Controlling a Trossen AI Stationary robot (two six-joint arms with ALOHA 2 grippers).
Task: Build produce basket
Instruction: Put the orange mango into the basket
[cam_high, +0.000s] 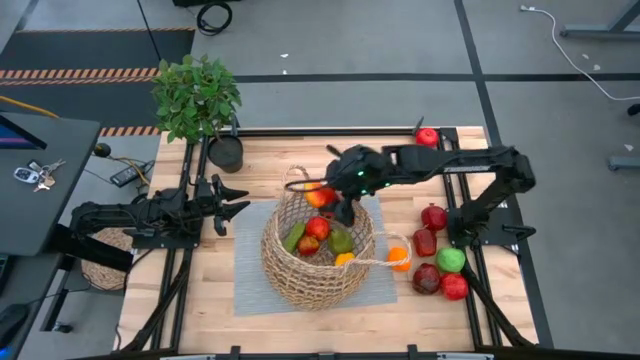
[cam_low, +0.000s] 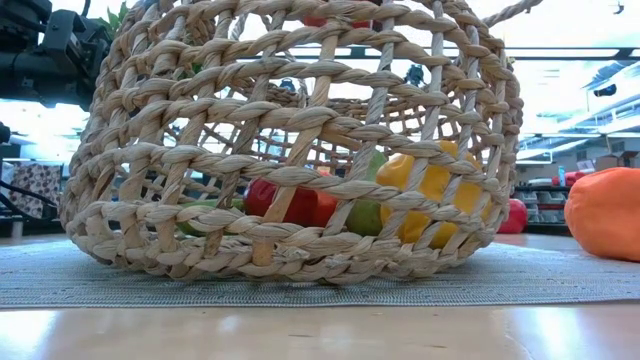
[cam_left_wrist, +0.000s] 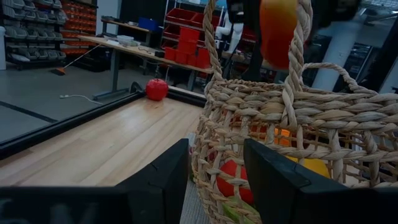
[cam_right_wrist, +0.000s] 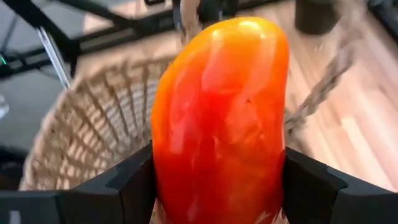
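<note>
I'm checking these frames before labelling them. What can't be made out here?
- Right gripper: right wrist view, the orange-red mango-shaped fruit it holds hides the fingertips.
- Large tan open-weave wicker basket: low view, rim cut off by the top edge; produce inside shows only through gaps.
- Orange round fruit: low view, cut off by the right edge.

A large round tan open-weave wicker basket (cam_high: 318, 258) stands upright near the middle of the table, its thin loop handles raised. Inside lie two red fruits (cam_high: 318, 228), two green pieces (cam_high: 342, 240) and a yellow one (cam_high: 344, 259). An orange-red mango-like fruit (cam_right_wrist: 221, 118) hangs above the far rim. Near the table's right edge lie dark red fruits (cam_high: 427, 278), a green apple (cam_high: 451, 260), an orange piece (cam_high: 399, 258), and what may be a red apple (cam_high: 427, 137) at the far edge.
</note>
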